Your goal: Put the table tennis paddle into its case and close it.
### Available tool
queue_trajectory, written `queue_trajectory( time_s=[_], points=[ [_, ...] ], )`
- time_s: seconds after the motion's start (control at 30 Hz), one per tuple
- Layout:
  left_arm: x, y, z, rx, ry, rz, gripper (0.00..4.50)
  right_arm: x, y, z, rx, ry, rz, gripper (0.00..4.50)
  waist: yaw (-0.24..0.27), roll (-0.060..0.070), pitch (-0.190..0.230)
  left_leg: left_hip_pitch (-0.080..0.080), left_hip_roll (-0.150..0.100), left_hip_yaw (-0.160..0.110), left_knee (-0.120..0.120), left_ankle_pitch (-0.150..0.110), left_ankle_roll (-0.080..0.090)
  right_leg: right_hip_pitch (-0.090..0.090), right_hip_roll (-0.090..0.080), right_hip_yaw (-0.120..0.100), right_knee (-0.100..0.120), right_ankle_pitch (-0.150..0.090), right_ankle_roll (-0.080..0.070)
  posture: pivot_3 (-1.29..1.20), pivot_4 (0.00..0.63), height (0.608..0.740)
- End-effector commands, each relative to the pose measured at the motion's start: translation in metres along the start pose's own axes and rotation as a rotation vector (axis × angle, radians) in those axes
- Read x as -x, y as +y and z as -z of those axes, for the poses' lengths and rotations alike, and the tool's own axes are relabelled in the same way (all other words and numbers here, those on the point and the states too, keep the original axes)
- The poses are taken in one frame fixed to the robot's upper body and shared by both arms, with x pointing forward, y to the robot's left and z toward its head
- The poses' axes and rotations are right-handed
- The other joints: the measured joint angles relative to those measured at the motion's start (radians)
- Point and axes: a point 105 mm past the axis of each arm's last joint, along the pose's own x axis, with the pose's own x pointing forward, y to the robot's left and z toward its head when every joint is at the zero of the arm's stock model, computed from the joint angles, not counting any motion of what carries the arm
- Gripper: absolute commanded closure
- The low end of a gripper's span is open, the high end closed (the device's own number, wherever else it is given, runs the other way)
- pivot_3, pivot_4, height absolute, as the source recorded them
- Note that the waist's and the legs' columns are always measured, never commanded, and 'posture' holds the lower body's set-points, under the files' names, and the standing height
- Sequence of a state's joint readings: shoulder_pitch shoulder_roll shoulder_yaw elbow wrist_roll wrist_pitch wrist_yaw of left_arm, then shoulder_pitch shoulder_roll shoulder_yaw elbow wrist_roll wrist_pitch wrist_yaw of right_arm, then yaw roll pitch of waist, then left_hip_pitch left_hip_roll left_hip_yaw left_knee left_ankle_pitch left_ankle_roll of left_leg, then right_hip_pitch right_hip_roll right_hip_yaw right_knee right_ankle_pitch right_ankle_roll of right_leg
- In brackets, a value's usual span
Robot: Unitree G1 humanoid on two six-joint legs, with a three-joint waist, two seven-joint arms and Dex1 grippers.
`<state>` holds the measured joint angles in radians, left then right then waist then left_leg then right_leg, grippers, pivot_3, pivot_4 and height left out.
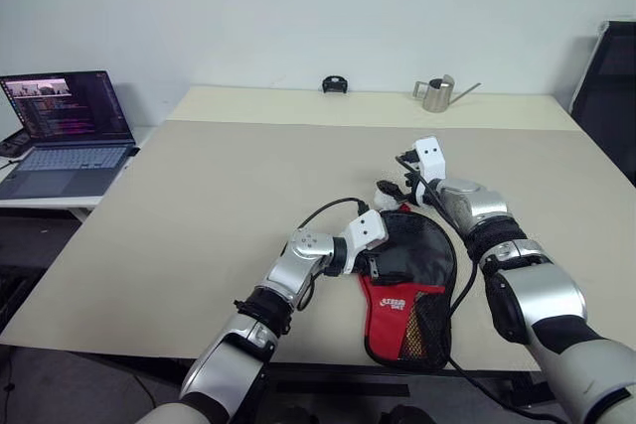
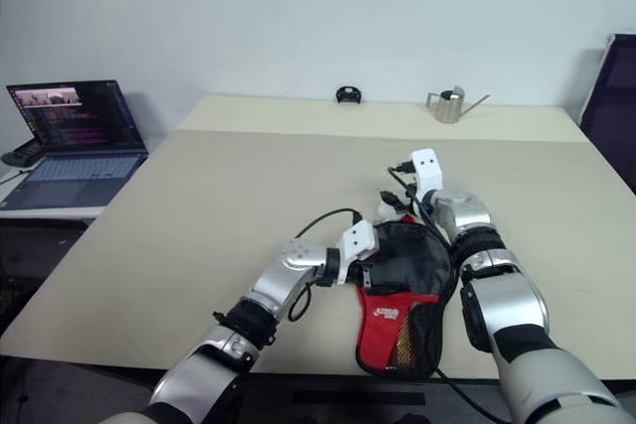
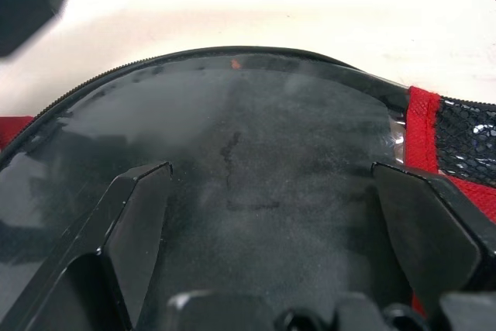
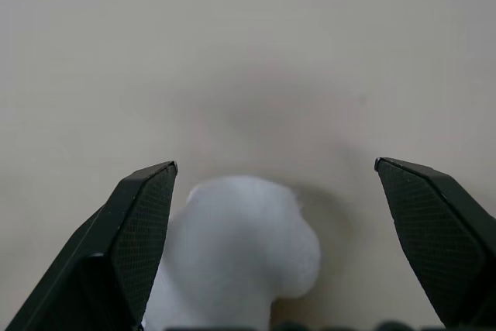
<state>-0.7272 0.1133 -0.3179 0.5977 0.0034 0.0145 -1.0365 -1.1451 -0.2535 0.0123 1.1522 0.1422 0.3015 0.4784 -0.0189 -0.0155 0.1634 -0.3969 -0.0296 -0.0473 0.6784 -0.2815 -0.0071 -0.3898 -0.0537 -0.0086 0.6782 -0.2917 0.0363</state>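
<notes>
1. Closest to the camera: the case (image 1: pixel 407 285), lying flat at the near edge of the tabletop (image 1: pixel 248 176); black upper part, red lower panel with a small white logo, mesh pocket on the right side.
2. Left hand (image 3: pixel 271 191) parked right over the case's black upper part, coming in from the left; fingers (image 3: pixel 132 222) spread wide, gripping nothing; whether touching the fabric, can't tell.
3. Right hand (image 4: pixel 275 184) just past the case's far rim, fingers (image 4: pixel 139 222) also wide apart and empty; a white blob (image 4: pixel 240 253) sitting low between them in the wrist view, blurry, hard to say what exactly.
4. Glossy black surface under a clear film inside the zipper rim in the left wrist view; could be the table tennis paddle already inside, can't say for sure; no handle visible.
5. Further back: open laptop (image 1: pixel 65 131) on a side desk at left; small black thing (image 1: pixel 334 84) and a metal watering can (image 1: pixel 437 93) along the far edge.
</notes>
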Motion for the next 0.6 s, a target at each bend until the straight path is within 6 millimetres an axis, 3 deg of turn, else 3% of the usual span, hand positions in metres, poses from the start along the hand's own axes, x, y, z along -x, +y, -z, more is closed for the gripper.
queue_trajectory(
  time_s=[0.03, 0.4, 0.5, 0.6],
  points=[
    [-0.003, -0.006, 0.003, -0.008, 0.015, 0.019, 0.01, -0.002, 0.005, -0.016, 0.015, -0.045, -0.006, 0.00, -0.003, 0.000, 0.000, 0.000, 0.000, 0.000, 0.000, 0.000, 0.000, 0.000, 0.000, 0.000, 0.000, 0.000, 0.000, 0.00, 0.150, 0.740],
    [-0.003, -0.007, 0.004, -0.009, 0.021, 0.013, 0.01, -0.009, 0.021, -0.002, 0.061, 0.005, -0.054, 0.00, -0.007, 0.000, 0.000, 0.000, 0.000, 0.000, 0.000, 0.000, 0.000, 0.000, 0.000, 0.000, 0.001, 0.000, 0.000, 0.00, 0.150, 0.740],
    [-0.004, -0.008, 0.005, -0.009, 0.025, 0.015, 0.00, -0.009, 0.019, -0.003, 0.088, -0.001, -0.032, 0.60, -0.007, 0.000, 0.000, 0.000, 0.000, 0.000, 0.000, 0.000, 0.000, 0.000, 0.000, 0.000, 0.001, 0.000, 0.000, 0.00, 0.150, 0.740],
    [-0.007, -0.009, 0.007, -0.018, 0.038, 0.025, 0.00, -0.009, 0.018, -0.003, 0.111, -0.002, -0.024, 1.65, -0.007, 0.000, 0.000, 0.000, 0.000, 0.000, 0.000, 0.000, 0.000, 0.000, 0.000, 0.000, 0.001, 0.000, 0.000, 0.00, 0.150, 0.740]
  ],
)
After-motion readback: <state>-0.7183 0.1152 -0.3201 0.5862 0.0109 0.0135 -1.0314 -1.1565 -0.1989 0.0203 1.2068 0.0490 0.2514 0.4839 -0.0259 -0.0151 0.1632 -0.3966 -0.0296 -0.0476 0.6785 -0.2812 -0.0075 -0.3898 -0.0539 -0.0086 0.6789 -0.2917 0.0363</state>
